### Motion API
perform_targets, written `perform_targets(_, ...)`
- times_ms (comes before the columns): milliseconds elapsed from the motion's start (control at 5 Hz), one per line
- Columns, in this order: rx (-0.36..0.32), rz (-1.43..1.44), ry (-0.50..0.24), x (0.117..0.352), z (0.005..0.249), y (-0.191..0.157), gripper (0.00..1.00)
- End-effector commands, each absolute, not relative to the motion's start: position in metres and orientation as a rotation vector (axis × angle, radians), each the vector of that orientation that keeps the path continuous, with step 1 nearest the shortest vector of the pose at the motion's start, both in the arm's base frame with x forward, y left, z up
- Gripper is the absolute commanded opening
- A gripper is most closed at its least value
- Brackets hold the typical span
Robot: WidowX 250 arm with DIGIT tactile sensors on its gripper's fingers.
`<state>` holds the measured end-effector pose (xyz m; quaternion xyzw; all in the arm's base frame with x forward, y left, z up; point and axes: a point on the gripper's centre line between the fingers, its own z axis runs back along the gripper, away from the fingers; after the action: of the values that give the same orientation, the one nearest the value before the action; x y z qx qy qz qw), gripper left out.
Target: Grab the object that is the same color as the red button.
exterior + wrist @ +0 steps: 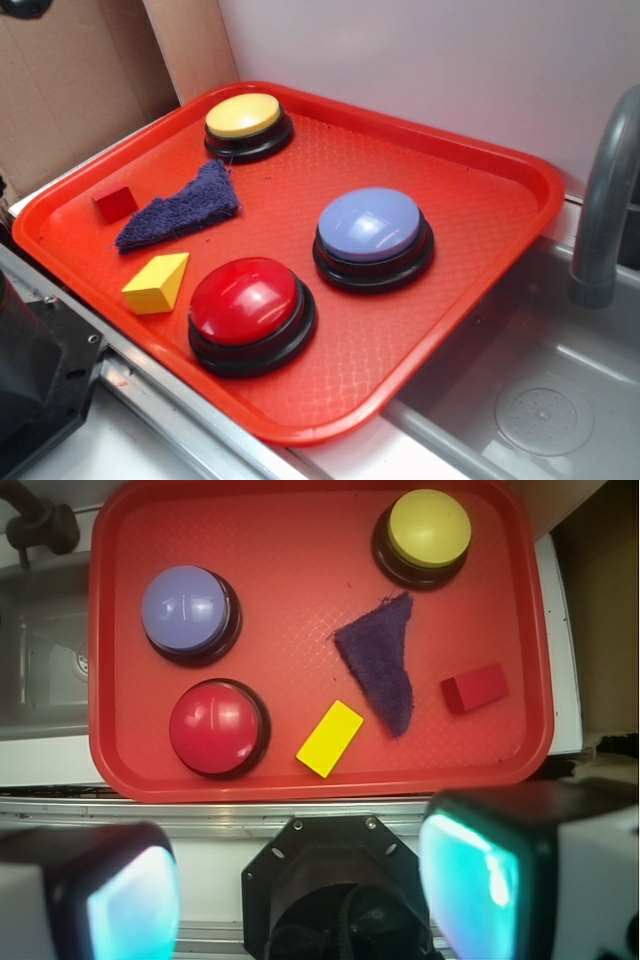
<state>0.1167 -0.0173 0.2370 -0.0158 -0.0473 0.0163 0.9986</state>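
Note:
A small matte red block [115, 203] [475, 688] lies at the left edge of the orange-red tray [470, 190] [300, 550], beside a purple cloth scrap [182, 210] [383, 663]. The red button [246, 305] [215, 726], a glossy dome on a black base, sits near the tray's front edge. My gripper [300, 880] shows only in the wrist view, high above and in front of the tray, well apart from the block. Its jaws stand wide apart with nothing between them.
A yellow wedge block [157, 284] [330, 738] lies between the red button and the cloth. A yellow button [246, 122] [428, 530] and a pale blue button [371, 232] [186, 607] also stand on the tray. A sink [540, 400] with a grey faucet [605, 200] adjoins it.

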Motion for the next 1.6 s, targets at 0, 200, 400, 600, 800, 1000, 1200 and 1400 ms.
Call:
perform_targets(0, -0.032, 0.033, -0.095, 0.117, 0.237, -0.017, 1.0)
perform_targets(200, -0.066, 0.219, -0.123, 0.131, 0.224, 0.002, 1.0)
perform_targets(400, -0.056, 0.42, -0.178, 0.145, 0.203, 0.024, 1.0)
perform_targets(600, -0.082, 0.633, -0.247, 0.156, 0.18, 0.049, 1.0)
perform_targets(800, -0.066, 0.875, -0.267, 0.164, 0.151, 0.079, 1.0)
perform_targets(1000, -0.05, 1.028, -0.294, 0.166, 0.132, 0.097, 1.0)
perform_targets(1200, -0.025, 1.214, -0.344, 0.169, 0.104, 0.112, 1.0)
perform_targets(1400, 0.008, 1.256, -0.335, 0.171, 0.084, 0.119, 1.0)
